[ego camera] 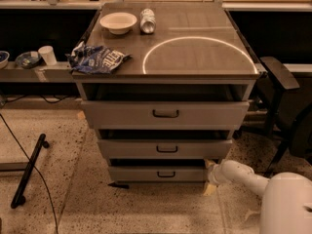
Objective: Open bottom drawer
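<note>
The bottom drawer (pixel 141 173) is the narrowest grey front, lowest in the cabinet, with a small dark loop handle (pixel 166 174) at its centre. Above it sit the mid-sized drawer (pixel 126 149) and the widest top drawer (pixel 117 114). All three stand pulled out a little, in steps. My white arm (pixel 243 175) comes in from the lower right. My gripper (pixel 210 177) is at the bottom drawer's right end, low by the floor, to the right of the handle. Its tip is in view in front of the drawer's corner.
On the cabinet top lie a white bowl (pixel 118 21), a can (pixel 147 20) on its side and a blue chip bag (pixel 96 58). A dark chair (pixel 287 111) stands at the right. A black bar (pixel 28 169) and a cable lie on the floor at the left.
</note>
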Tool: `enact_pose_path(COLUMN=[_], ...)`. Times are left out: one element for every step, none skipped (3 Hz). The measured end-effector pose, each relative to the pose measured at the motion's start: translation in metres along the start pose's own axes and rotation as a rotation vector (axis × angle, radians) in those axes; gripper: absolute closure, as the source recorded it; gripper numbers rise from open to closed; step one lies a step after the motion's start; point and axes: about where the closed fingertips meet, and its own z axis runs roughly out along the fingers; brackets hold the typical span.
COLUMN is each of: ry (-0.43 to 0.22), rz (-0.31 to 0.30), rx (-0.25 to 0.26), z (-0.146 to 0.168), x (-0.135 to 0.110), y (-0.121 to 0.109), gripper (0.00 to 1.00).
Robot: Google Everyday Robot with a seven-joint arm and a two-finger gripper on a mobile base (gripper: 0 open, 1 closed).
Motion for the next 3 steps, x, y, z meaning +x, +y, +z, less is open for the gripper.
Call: enact_pose_path(ry=[-0.007, 0.010, 0.040], rz=[0.004, 0.020, 0.040], rx=[-0.033, -0.042, -0.042], z=[0.025, 0.039, 0.041], x=[-0.004, -0.001, 0.004], y=[-0.012, -0.023, -0.025], gripper=[0.00, 0.14, 0.35])
